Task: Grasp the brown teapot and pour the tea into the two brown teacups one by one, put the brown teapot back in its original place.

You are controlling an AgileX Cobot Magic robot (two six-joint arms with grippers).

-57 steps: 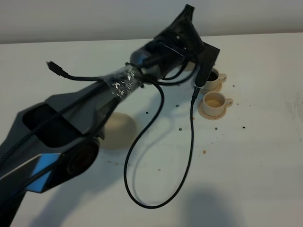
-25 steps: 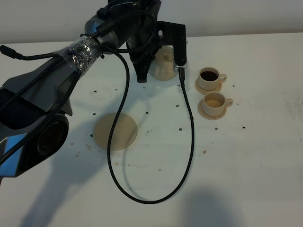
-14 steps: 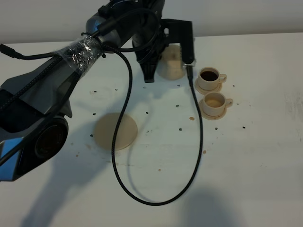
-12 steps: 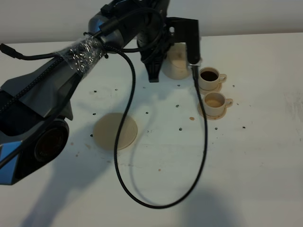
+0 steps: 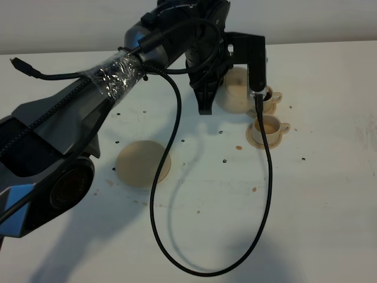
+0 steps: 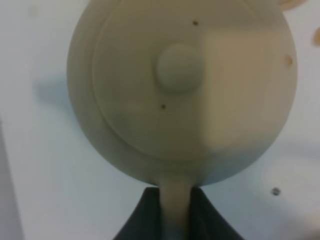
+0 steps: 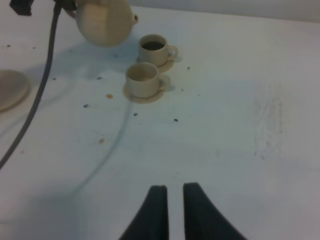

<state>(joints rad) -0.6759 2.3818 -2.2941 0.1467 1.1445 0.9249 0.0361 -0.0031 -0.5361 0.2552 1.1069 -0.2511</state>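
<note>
The brown teapot (image 5: 235, 93) hangs above the table in my left gripper (image 6: 176, 194), which is shut on its loop handle (image 6: 175, 210). The left wrist view looks down on its lid and knob (image 6: 179, 67). The teapot is right beside the far teacup (image 5: 263, 96), which holds dark tea. The near teacup (image 5: 268, 125) is still empty. Each cup stands on its small saucer. In the right wrist view the teapot (image 7: 105, 22) has its spout towards the far cup (image 7: 155, 49), behind the near cup (image 7: 142, 77). The wide saucer (image 5: 143, 163) lies bare at the left. My right gripper (image 7: 170, 192) is shut, empty, over the table.
A black cable (image 5: 268, 177) hangs from the left arm and loops over the table in front of the cups. Small tea drops (image 5: 238, 147) and dark specks dot the white table. The table's back edge runs just behind the teapot.
My left arm has carried the teapot to the right, from a little left of the cups to right beside the far cup. The cable loop swung right with it.
</note>
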